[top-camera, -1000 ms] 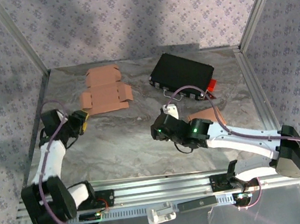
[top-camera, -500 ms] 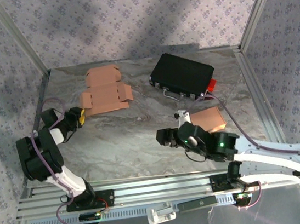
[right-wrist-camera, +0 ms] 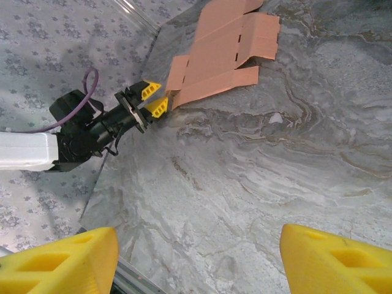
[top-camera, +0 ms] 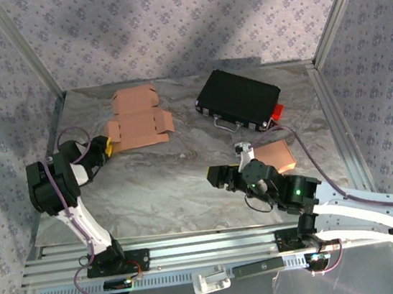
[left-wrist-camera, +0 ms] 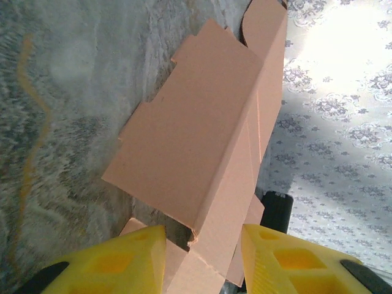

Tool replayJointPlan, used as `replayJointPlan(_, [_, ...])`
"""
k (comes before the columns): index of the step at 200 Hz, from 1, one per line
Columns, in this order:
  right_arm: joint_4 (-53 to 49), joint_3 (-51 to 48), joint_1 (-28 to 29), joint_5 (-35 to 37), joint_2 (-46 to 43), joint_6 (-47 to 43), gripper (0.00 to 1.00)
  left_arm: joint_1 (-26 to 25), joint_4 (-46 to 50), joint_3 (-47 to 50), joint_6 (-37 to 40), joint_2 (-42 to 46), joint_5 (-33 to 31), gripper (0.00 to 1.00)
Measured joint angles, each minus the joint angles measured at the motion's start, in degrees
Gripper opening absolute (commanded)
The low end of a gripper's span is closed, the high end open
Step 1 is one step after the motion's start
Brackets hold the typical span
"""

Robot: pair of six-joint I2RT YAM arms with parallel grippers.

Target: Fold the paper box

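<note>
I see left gripper [left-wrist-camera: 202,245] has reached the flat tan cardboard box blank [top-camera: 137,118], far-left on grey marbled table [top-camera: 187,184]: jaws half open, narrowing astride its near edge, no clamp yet, first fold looks imminent. Right gripper [right-wrist-camera: 196,251] wide, empty

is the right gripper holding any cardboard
No, the right gripper stands wide open over the table with nothing in it.

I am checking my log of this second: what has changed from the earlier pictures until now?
The left gripper edged toward the flat paper box, its jaws narrowing around a flap's edge, not yet clamped. The right gripper, open and empty, rose a little. That box, the folded box and the black case stayed put.
</note>
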State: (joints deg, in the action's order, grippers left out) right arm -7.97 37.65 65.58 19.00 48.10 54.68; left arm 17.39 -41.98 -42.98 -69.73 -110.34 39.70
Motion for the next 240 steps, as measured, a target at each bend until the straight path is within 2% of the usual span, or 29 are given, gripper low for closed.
replayJointPlan(31, [-0.4,0.0,-0.5,-0.1,-0.1,0.0,0.72,-0.8,-1.6,-0.3,-1.6,-1.6,-0.4,0.36])
replayJointPlan(62, [-0.9,0.0,-1.2,-0.4,-0.7,0.0,0.72,-0.9,-1.8,-0.9,-2.2,-1.8,-0.6,0.28])
replayJointPlan(98, [-1.0,0.0,-1.2,-0.4,-0.9,0.0,0.72,-0.9,-2.7,-2.6,-3.0,-3.4,-0.8,0.14])
replayJointPlan(117, [-1.1,0.0,-1.2,-0.4,-0.9,0.0,0.72,-1.0,-3.2,-3.1,-3.2,-4.1,-0.7,0.0])
replayJointPlan(161, [-1.2,0.0,-1.2,-0.4,-0.7,0.2,0.71,-1.3,-5.2,-2.3,-4.3,-3.6,-0.8,0.0])
replayJointPlan(204, [-0.3,0.0,-1.9,-0.9,3.0,3.5,0.7,-2.4,-8.0,5.3,-8.0,2.3,-1.7,0.0])
replayJointPlan(223, [2.8,-0.2,-2.1,-1.1,6.3,6.8,0.7,-3.8,-9.0,10.2,-9.7,6.2,-3.1,0.0])
replayJointPlan(240, [10.6,-2.8,-2.1,-1.2,8.9,10.1,0.7,-6.2,-9.0,15.1,-11.0,11.1,-5.4,0.0])
